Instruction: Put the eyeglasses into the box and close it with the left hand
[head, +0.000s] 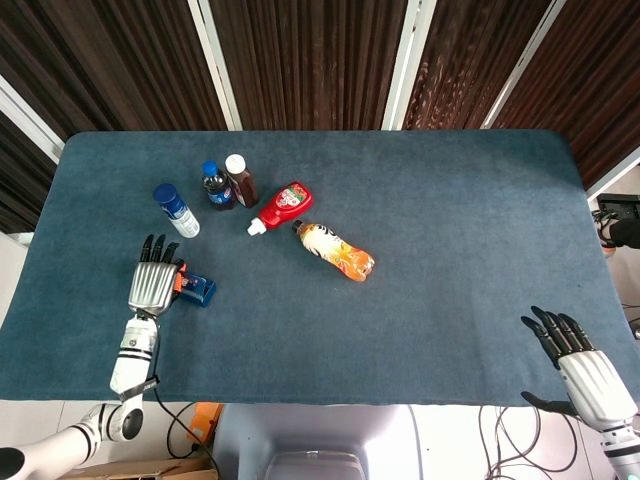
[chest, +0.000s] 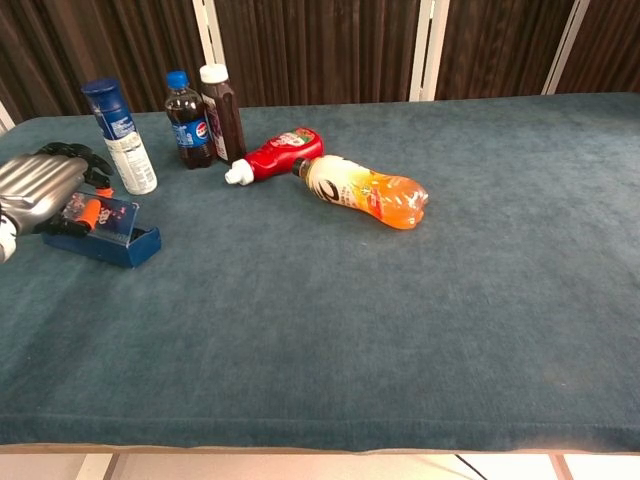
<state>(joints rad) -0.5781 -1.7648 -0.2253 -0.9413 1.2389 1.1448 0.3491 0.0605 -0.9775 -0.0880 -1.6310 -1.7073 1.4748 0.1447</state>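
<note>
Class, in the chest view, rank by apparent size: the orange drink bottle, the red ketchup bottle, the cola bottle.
1. Orange drink bottle, clearly largest.
2. Ketchup bottle and cola bottle look alike; the cola stands farther back, so unranked.
</note>
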